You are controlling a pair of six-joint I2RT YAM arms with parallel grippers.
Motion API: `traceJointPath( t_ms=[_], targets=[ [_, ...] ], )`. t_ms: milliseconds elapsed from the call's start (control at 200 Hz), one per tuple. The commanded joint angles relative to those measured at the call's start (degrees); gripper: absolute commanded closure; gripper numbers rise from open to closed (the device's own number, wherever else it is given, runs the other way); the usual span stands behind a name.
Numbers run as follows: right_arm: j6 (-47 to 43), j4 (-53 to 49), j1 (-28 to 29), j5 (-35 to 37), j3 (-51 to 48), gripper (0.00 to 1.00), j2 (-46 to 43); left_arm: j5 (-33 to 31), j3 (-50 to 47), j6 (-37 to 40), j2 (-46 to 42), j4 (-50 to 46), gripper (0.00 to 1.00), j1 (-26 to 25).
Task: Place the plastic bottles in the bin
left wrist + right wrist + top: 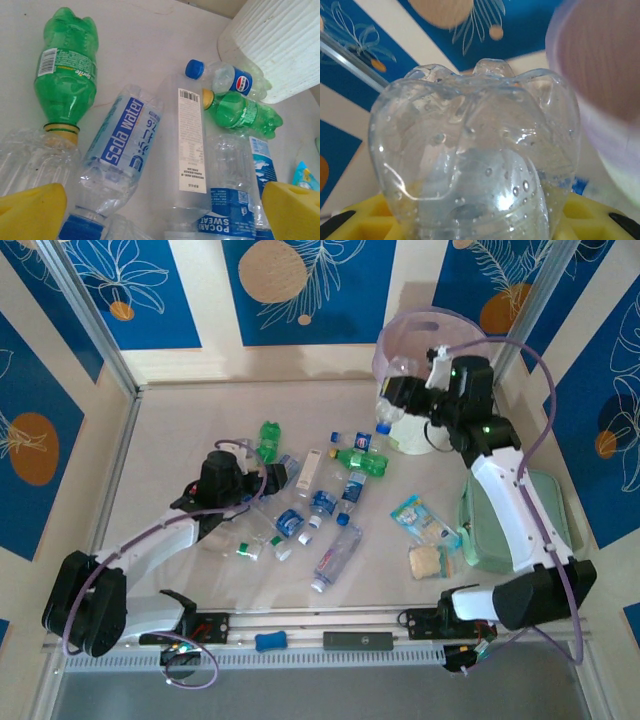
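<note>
Held bottle (475, 150): clear, lobed base facing the wrist camera, just beside the bin (605, 75) rim.
Right gripper (402, 392): clenched on that bottle.
Left gripper (160, 220): released, jaws wide, over loose bottles (320, 502) left of the bin.

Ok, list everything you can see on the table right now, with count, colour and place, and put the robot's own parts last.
Bin: one, white with a pink liner, far right.
Green bottles: at least two, green, in the pile in the middle.
Clear bottles: roughly eight, clear with blue labels and caps, same pile.
Held bottle: one, clear, up beside the bin's rim.
Snack packets: count unclear, blue and white, right of the pile.
Biscuit-like square: one, tan, just in front of the packets.
Flat case: one, mint green, right of the square.
Left hand: one, yellow, open over the pile.
Right hand: one, yellow, shut on the held bottle.
</note>
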Motion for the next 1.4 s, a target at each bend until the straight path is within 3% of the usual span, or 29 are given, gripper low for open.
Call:
traceJointPath(
  t_ms=[0,340,685,1121,1196,1306,1391],
  targets=[
    [-0.2,4.3,-1.3,-0.2,5.9,0.63,4.2,-1.0,-1.3,1.5,-1.0,-0.8,0.00,-0.4],
    [-5.4,3.1,-5.1,10.9,27.4,0.63,21.6,-0.7,-3.9,2.1,-3.4,-1.0,0.00,-0.4],
    [-9.1,-16.0,-6.0,17.1,57.1,0.60,44.2,-2.3,-5.9,2.9,-7.6,-3.6,0.00,-0.4],
    [-5.5,-17.1,-6.5,15.0,55.1,0.53,47.9,-2.8,-5.7,3.0,-9.4,-5.6,0.00,-0.4],
    [-5.0,-17.1,-6.6,14.6,55.2,0.45,48.0,-2.7,-5.6,2.9,-9.6,-5.6,0.00,-0.4],
    [-4.8,-17.6,-6.6,14.9,56.5,0.16,48.0,-2.7,-5.6,2.6,-9.9,-5.8,0.00,-0.4],
    [-5.1,-18.3,-6.6,15.2,57.9,0.07,47.3,-2.7,-5.6,2.5,-10.1,-5.9,0.00,-0.4]
  ],
)
